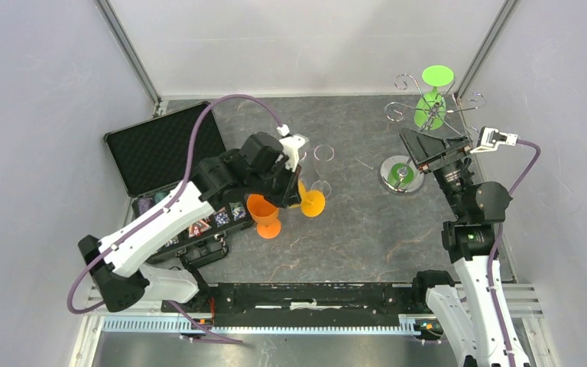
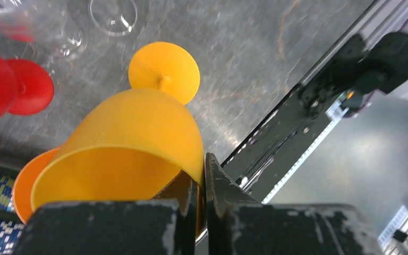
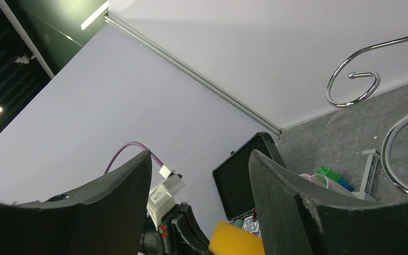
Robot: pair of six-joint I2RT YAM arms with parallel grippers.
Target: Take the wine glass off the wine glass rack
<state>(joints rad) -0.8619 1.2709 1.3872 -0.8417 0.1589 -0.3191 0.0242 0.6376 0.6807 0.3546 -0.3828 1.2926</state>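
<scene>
My left gripper (image 2: 204, 170) is pinched on the rim of a yellow wine glass (image 2: 138, 122). The glass is tilted, its foot pointing toward 12 o'clock in the wrist view. An orange glass (image 1: 264, 214) sits just beside it at 7 o'clock. My right gripper (image 1: 416, 151) has its fingers spread with nothing between them, close above the wine glass rack (image 1: 390, 177) at the table's 1 o'clock. A green wine glass (image 1: 430, 111) hangs foot-up on the rack, at 12 o'clock from that gripper.
</scene>
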